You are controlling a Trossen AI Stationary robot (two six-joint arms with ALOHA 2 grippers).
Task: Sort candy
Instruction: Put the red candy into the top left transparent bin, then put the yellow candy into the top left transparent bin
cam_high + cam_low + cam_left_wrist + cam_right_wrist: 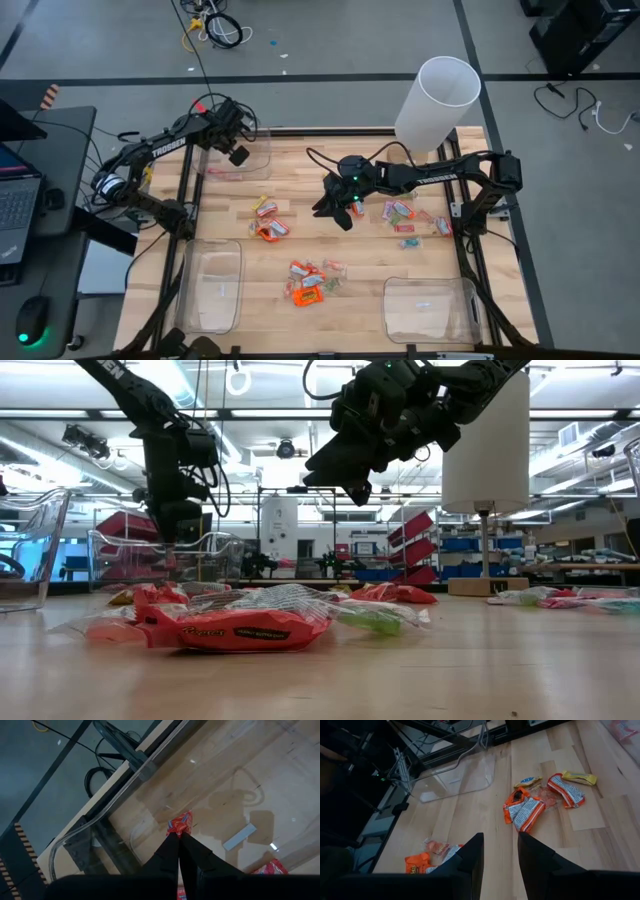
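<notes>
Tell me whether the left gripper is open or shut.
Shut: the left gripper has its fingers pinched on a red candy over the clear bin.

- We see a pale wooden worktop point(300, 240) carrying everything.
- Three clear plastic bins rest on it: one at the far left corner point(240, 155), one at the near left point(212, 288), one at the near right point(430, 310).
- Candy lies loose on the boards: a small heap left of centre point(270, 222), an orange cluster nearer the front point(310, 282), and a pinkish scatter towards the right point(405, 215).
</notes>
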